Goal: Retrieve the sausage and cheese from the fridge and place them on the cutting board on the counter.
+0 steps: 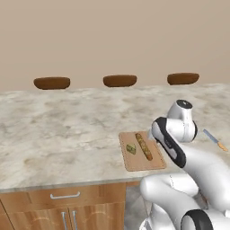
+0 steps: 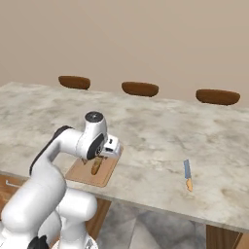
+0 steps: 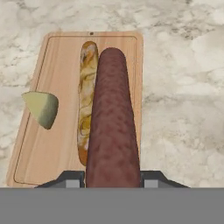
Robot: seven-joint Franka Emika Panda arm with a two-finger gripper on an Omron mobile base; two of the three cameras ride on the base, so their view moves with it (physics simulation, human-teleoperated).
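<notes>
My end effector (image 3: 113, 181) is clamped on the sausage (image 3: 113, 118), holding it lengthwise over the board (image 3: 57, 144) to drop beside the cheese (image 3: 42, 108) and orange rod (image 3: 86, 100).

In the hand view, the sausage (image 3: 113, 122) covers the right flank of the orange-tan rod (image 3: 87, 87) and part of the cutting board (image 3: 52, 65); its near end is cut off at the bottom. In the right base view, the arm hides the claw (image 2: 99, 158) and part of the board. The fingers are closed on the sausage.
</notes>
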